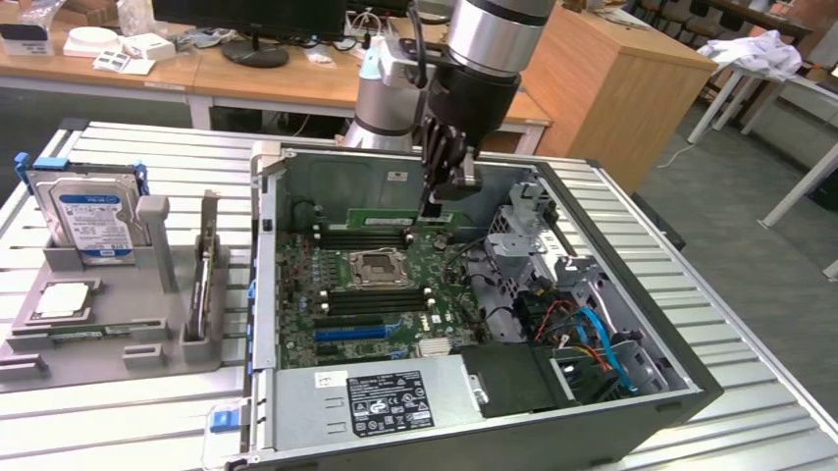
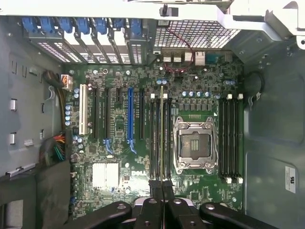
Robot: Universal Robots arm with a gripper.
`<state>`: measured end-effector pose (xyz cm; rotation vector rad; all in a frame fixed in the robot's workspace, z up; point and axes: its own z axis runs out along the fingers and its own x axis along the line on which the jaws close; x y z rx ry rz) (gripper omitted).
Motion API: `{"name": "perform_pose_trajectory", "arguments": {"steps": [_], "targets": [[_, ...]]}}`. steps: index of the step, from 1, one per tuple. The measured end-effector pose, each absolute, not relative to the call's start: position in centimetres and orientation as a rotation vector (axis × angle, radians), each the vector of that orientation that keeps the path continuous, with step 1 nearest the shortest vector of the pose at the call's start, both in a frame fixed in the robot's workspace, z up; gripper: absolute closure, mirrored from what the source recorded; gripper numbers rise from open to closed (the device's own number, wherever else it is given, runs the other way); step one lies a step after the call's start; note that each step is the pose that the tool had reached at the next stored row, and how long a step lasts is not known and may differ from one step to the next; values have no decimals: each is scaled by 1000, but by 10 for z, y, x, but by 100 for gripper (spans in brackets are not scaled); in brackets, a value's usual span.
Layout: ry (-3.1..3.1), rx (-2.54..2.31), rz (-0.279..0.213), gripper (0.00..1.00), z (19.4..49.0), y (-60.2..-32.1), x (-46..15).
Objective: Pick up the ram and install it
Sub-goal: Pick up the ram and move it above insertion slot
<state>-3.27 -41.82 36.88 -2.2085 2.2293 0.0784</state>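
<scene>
One arm (image 1: 492, 39) reaches down into one open computer case (image 1: 269, 294). Its one hand (image 1: 439, 208) is clamped on the single ram (image 1: 387, 211), a thin green stick held on its long edge. In the wrist view the two fingers (image 2: 155, 195) are closed on the stick's end, and the stick runs in line with the dark memory slots just beside the one CPU socket (image 2: 194, 143), between that socket and the one blue expansion slot (image 2: 130, 119). Whether the stick touches a slot cannot be told. On the socket's other side lies a bank of four memory slots (image 2: 231, 138) with white end clips. One white expansion slot (image 2: 83, 114) sits near the case wall, and one labelled power supply (image 1: 392, 397) fills the case's near corner. Beside the case, at the exterior view's left, one grey fixture (image 1: 118, 324) holds one hard drive (image 1: 85, 211) standing upright. Case and fixture rest on a ribbed metal tabletop (image 1: 118, 412). Behind it is a wooden desk (image 1: 262, 83) carrying a monitor stand (image 1: 255, 49), then a wooden cabinet (image 1: 615, 88). At the exterior view's right a crumpled white cloth (image 1: 766, 49) lies on a white table above a grey floor (image 1: 733, 167).
</scene>
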Motion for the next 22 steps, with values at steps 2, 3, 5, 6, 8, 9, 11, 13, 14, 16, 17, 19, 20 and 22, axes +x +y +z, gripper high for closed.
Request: {"name": "perform_pose_trajectory", "arguments": {"steps": [2, 3, 5, 6, 8, 9, 11, 13, 14, 16, 17, 19, 20, 22], "targets": [[2229, -2208, 78, 89, 367, -418, -33], [2229, -2209, 78, 89, 366, -418, -33], [2230, -2209, 78, 89, 364, -418, -33], [2230, -2209, 78, 89, 363, -418, -33], [2230, -2209, 78, 89, 362, -418, -33], [2230, -2209, 78, 89, 361, -418, -33], [2230, -2209, 77, 89, 359, -418, -33], [2230, -2209, 77, 89, 357, -418, -33], [2230, -2209, 76, 89, 355, -418, -33], [2231, -2210, 75, 89, 352, -418, -33], [2231, -2210, 75, 89, 351, -418, -33], [2232, -2210, 74, 89, 349, -418, -33], [2232, -2211, 74, 89, 348, -418, -33], [2232, -2211, 73, 89, 346, -418, -33]]}}
